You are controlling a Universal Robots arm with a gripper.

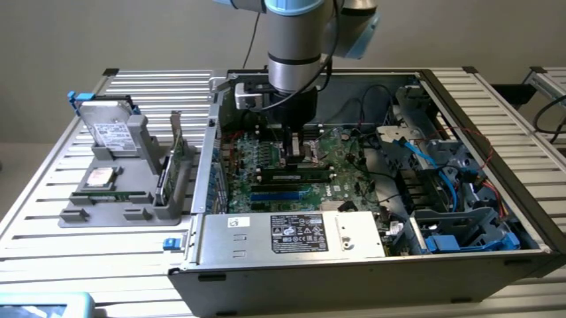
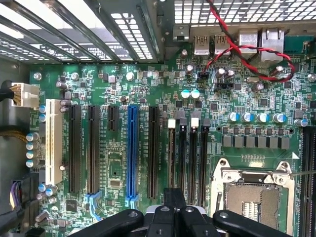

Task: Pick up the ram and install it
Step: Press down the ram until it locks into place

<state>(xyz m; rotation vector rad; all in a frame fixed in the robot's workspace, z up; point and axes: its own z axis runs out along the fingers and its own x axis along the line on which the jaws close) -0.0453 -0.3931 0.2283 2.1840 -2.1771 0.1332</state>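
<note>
The ram [image 1: 296,177], a slim green strip with dark chips, stands on edge in a black motherboard slot inside the open computer case [image 1: 495,165]. In the wrist view the ram [image 2: 171,153] shows edge-on in the slot nearest the long black expansion slots. My gripper [image 1: 296,161] hangs straight down into the case, just above the ram's middle. Its black fingers [image 2: 190,217] are shut together over the slot row, and nothing shows between them. Whether the gripper [image 2: 174,207] touches the ram's top edge I cannot tell.
The CPU socket [image 2: 254,195] lies beside the memory slots, and a blue slot [image 2: 131,148] on their other side. Red wires [image 2: 247,49] cross the rear ports. At the exterior view's left, a grey holder [image 1: 124,212] carries a hard drive [image 1: 111,129], an upright card [image 1: 177,149] and a green strip [image 1: 111,197].
</note>
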